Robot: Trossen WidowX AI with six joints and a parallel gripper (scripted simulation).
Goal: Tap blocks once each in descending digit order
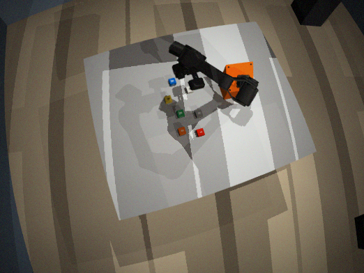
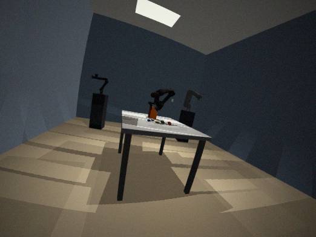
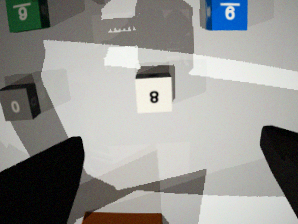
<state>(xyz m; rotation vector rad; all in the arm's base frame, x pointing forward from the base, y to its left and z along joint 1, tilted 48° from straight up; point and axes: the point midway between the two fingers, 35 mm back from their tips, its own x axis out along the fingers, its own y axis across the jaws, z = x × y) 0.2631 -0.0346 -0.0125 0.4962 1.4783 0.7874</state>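
In the wrist view my gripper [image 3: 174, 141] is open and empty, above the table. The white block [image 3: 154, 94] [image 1: 189, 90] shows 8 and lies just ahead of the space between the fingers. The blue block [image 3: 227, 15] [image 1: 171, 81] has a barred digit reading as 9, the green block [image 3: 25, 16] [image 1: 180, 113] one reading as 6, both upside down. The grey block [image 3: 16, 104] [image 1: 198, 113] shows 0. The yellow block [image 1: 168, 99], orange block [image 1: 181, 131] and red block [image 1: 200, 132] have digits too small to read. The arm partly hides the white block in the top view.
The orange base [image 1: 240, 67] [image 2: 152, 113] stands right of the blocks in the top view. The black arm [image 1: 213, 73] [image 2: 163, 92] reaches over the table [image 1: 139, 195] [image 2: 160, 132]. Dark shadows cross the blocks.
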